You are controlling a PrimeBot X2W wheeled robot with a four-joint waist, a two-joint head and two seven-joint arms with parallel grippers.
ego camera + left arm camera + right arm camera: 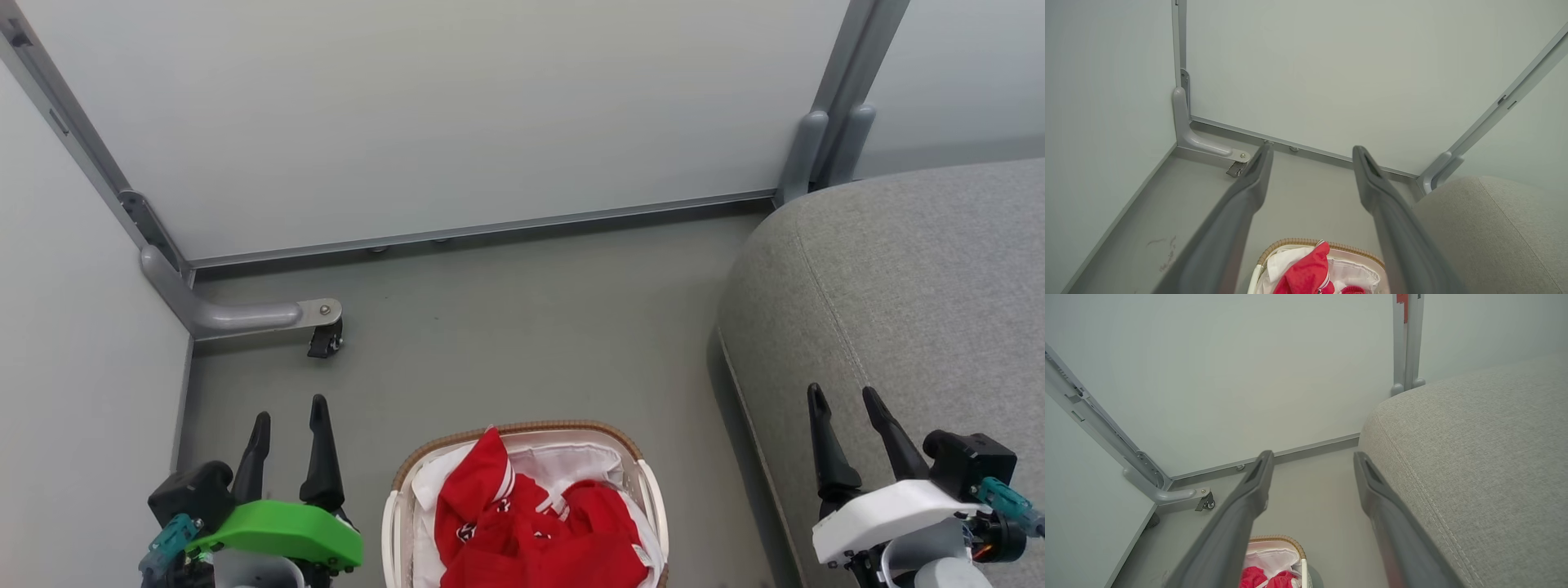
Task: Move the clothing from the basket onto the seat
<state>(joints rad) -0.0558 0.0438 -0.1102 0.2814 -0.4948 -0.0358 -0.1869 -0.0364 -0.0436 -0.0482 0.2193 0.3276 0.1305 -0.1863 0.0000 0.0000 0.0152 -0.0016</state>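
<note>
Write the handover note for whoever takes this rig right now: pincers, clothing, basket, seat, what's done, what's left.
Both open and empty: left pincer above the floor, left of the basket; right pincer above the near edge of the seat.
The red clothing lies heaped in the basket on its white liner; the basket stands on the floor, left of the seat.
Done: nothing lifted yet.
Left: take the clothing out and lay it on the seat.

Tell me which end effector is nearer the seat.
Right. The right end effector hangs at the edge of the seat; the left end effector is across the basket from it.
</note>
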